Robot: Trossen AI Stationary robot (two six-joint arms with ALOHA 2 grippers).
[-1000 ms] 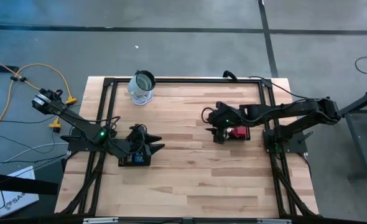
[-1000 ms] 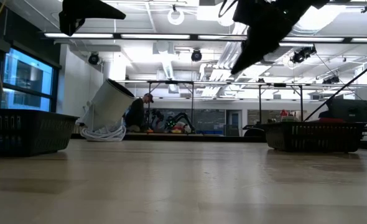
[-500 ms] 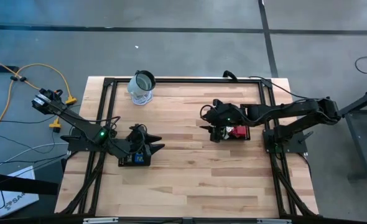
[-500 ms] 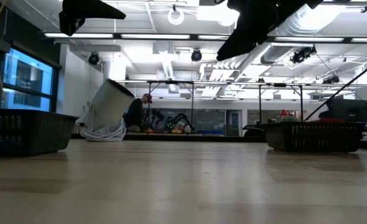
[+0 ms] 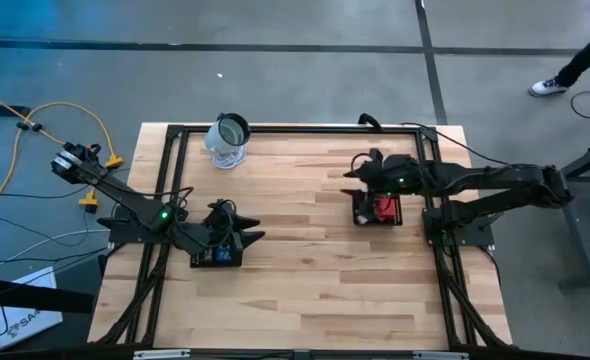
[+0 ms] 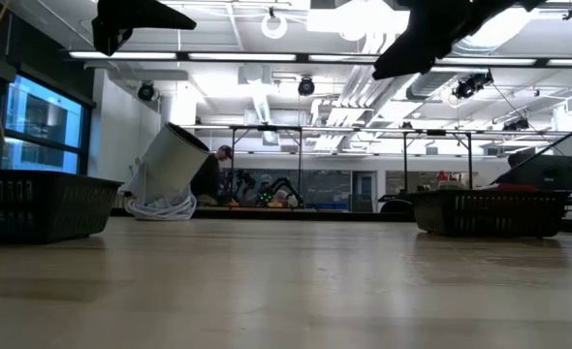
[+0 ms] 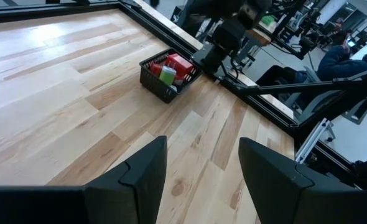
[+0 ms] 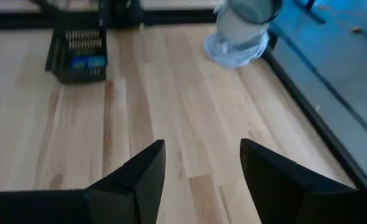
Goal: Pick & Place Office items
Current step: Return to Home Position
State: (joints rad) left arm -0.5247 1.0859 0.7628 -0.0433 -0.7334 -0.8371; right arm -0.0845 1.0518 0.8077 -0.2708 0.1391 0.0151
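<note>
Red is what catches my eye first: a red block (image 7: 178, 64) lies inside the right mesh bin (image 7: 155, 84), with a small green piece (image 7: 167, 75) touching it on the near side. Both sit low between the walls, so I judge them placed, not in need of another grasp.

The right gripper (image 8: 202, 152) hangs raised above the table (image 5: 295, 280) with its jaws part open and nothing between them. That bin lies just beside and beneath those jaws, behind their line of aim and out of their own camera. Far ahead of them stand the left mesh bin (image 8: 78, 74), holding a blue block (image 8: 88, 61), and the glass jar (image 8: 239, 25). An empty, lifted gripper so close to a filled bin suggests to me that the sorting is finished and the arm is due to park.

The left gripper (image 7: 202, 149) waits with jaws parted and empty too, the left bin close under it and the right bin well ahead across the boards. No loose item shows on the bare wood.
</note>
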